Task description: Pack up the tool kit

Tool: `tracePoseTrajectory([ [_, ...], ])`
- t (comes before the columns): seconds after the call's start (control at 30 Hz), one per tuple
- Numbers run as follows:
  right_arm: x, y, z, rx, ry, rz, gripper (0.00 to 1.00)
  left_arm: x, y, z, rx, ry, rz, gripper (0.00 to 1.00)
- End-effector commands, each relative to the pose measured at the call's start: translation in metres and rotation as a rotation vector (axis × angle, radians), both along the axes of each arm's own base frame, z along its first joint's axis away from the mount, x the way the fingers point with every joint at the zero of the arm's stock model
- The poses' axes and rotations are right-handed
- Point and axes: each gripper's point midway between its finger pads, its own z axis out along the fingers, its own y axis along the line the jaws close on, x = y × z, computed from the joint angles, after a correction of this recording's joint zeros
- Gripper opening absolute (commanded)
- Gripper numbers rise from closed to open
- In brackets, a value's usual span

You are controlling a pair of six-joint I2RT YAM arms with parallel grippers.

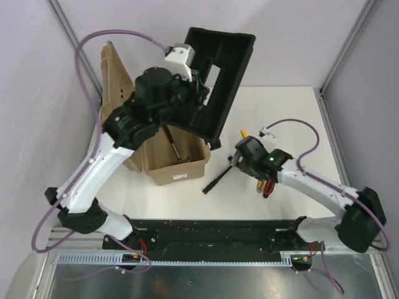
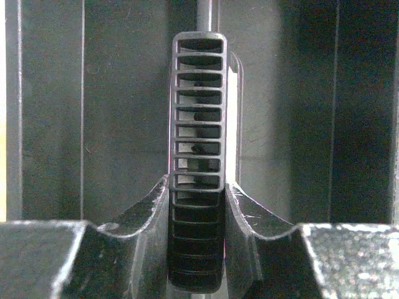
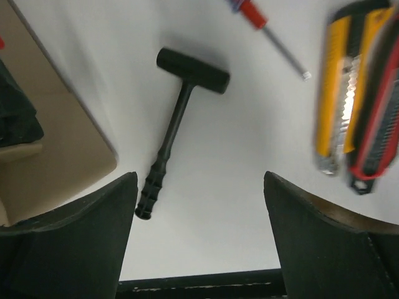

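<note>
**Tool kit, tray lifted.** The left gripper (image 2: 197, 190) is clamped on the ribbed handle (image 2: 196, 124) of the black inner tray (image 1: 227, 62). The tray is held tilted above the open tan toolbox (image 1: 177, 168) on the left of the table (image 1: 287, 112). The right gripper (image 3: 199, 180), fingers wide apart and holding nothing, hovers over the black hammer (image 3: 181, 112), which lies on the table near the toolbox. Further right lie the yellow knife (image 3: 333, 93) and red-black handled tool (image 3: 374, 106), side by side, and a screwdriver (image 3: 268, 28).
</note>
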Motion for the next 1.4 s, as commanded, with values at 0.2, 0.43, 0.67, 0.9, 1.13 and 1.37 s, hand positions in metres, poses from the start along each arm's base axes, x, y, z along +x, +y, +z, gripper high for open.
tracePoseTrajectory([
  [0.2, 0.018, 0.076, -0.068, 0.266, 0.222, -0.136, 0.79, -0.037, 0.079, 0.088, -0.181, -0.236, 0.142, 0.00],
  [0.43, 0.034, 0.084, -0.089, 0.273, 0.246, -0.161, 0.70, -0.041, 0.094, 0.085, -0.146, -0.258, 0.174, 0.00],
  [0.67, 0.037, 0.084, -0.114, 0.221, 0.310, -0.195, 0.64, -0.044, 0.097, 0.090, -0.147, -0.272, 0.168, 0.00],
  [0.9, 0.039, 0.073, -0.123, 0.147, 0.341, -0.261, 0.57, -0.046, 0.104, 0.093, -0.149, -0.282, 0.185, 0.00],
  [1.13, 0.036, 0.052, -0.125, 0.031, 0.362, -0.297, 0.45, -0.048, 0.112, 0.092, -0.150, -0.284, 0.211, 0.00],
  [1.37, 0.039, 0.014, -0.124, -0.144, 0.331, -0.263, 0.20, -0.053, 0.121, 0.096, -0.155, -0.297, 0.226, 0.00],
])
